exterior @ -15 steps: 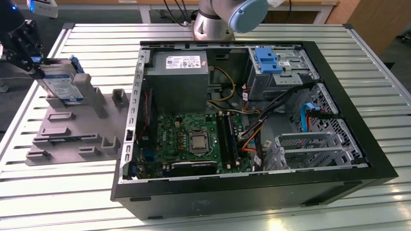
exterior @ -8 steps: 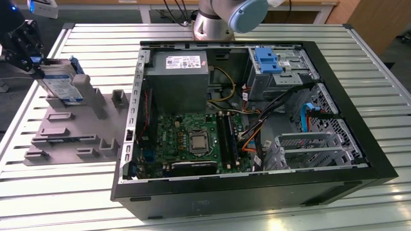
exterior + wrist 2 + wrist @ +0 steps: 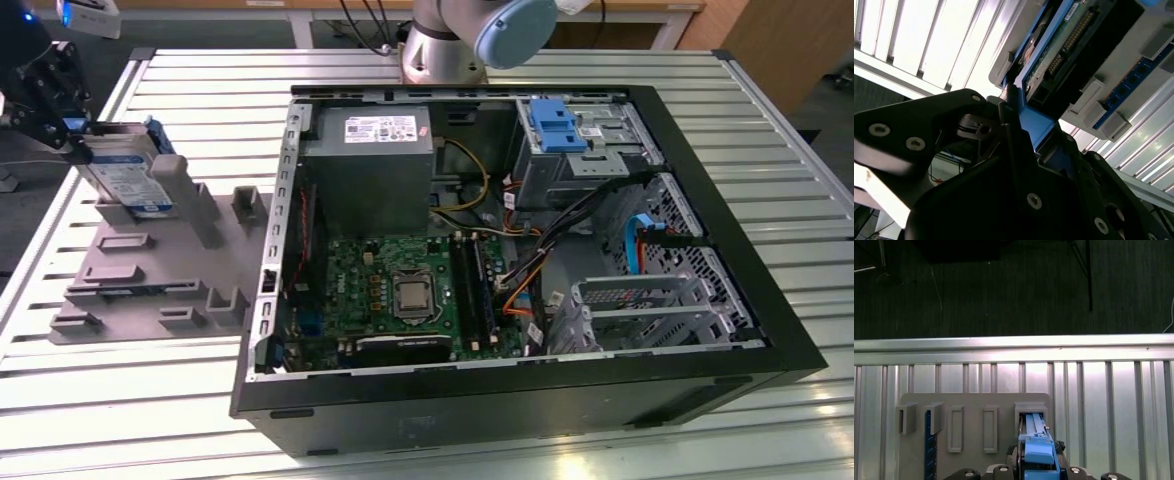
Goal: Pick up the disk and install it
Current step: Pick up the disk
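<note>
Slatted metal makes up the worktop (image 3: 561,65), on which an open case (image 3: 534,405) is laid on its side. A grey fixture (image 3: 147,290) is set toward the exterior view's left. The disk (image 3: 131,178) is stood on edge in a slot of that fixture, well apart from the case. The gripper (image 3: 1031,125) is closed on it — in the second wrist view a black finger (image 3: 1006,120) is seen pressed against the blue carrier (image 3: 1037,452) that frames the drive. Whether the disk's lower edge has left the slot cannot be told.

The hold appears to be taken on the plastic carrier's end alone, so a slip or twist is to be feared if the disk is drawn out askew. The slot walls would then bind it, and the fixture might be dragged along. Inside the case, cables (image 3: 587,215) are draped close beside the drive cage (image 3: 594,150) — a snag there could knock the disk out of line or pull a plug loose.
</note>
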Robot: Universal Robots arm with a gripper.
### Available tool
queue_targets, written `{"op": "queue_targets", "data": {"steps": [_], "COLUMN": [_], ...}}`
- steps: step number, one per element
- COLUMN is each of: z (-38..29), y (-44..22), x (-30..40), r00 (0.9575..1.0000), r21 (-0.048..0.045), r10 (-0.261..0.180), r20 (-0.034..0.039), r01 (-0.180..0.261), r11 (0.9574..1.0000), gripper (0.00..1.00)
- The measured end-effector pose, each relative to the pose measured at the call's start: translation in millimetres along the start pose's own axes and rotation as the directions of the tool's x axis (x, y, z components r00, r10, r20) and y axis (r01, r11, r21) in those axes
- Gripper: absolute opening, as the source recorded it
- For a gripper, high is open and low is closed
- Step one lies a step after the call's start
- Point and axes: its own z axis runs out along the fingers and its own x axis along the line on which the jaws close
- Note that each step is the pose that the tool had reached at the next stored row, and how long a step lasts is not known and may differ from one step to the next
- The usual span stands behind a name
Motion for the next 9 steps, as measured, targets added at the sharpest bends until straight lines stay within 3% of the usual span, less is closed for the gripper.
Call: {"op": "queue_targets", "data": {"steps": [4,5,9], "z": [0.0,0.0,0.0], "y": [0.0,0.0,0.0], "x": [0.0,0.0,0.0], "r00": [1.0000,1.0000,1.0000], "r21": [0.0000,0.0000,0.0000], "r10": [0.000,0.000,0.000], "r20": [0.0000,0.0000,0.0000], "r01": [0.000,0.000,0.000], "r11": [1.0000,1.0000,1.0000], "gripper": [0.38,0.44,0.44]}}
